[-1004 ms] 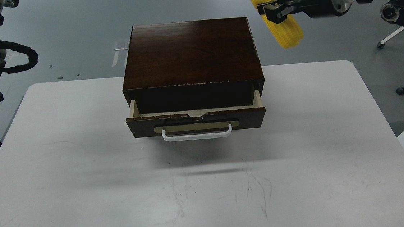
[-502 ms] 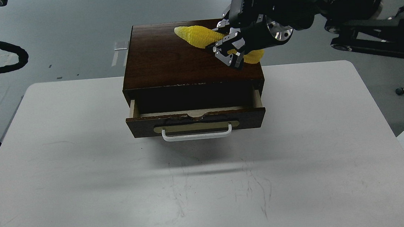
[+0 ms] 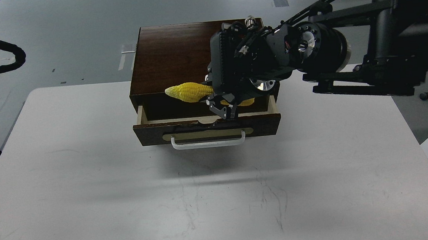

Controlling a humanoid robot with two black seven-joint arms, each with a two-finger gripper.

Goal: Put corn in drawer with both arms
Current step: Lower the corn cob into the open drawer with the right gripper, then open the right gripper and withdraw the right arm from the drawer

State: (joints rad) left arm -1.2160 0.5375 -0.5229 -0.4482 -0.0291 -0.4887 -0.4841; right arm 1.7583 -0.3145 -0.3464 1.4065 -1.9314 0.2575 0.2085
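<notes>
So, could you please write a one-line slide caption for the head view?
Right gripper holds the corn over the open drawer, ready to release.

One corn (image 3: 189, 92), one drawer (image 3: 207, 129), one table (image 3: 89, 190), two arms.

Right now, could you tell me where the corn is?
In the head view the corn is held by the right gripper over the open drawer, its tapered tip pointing left, just in front of the dark wooden box.
</notes>
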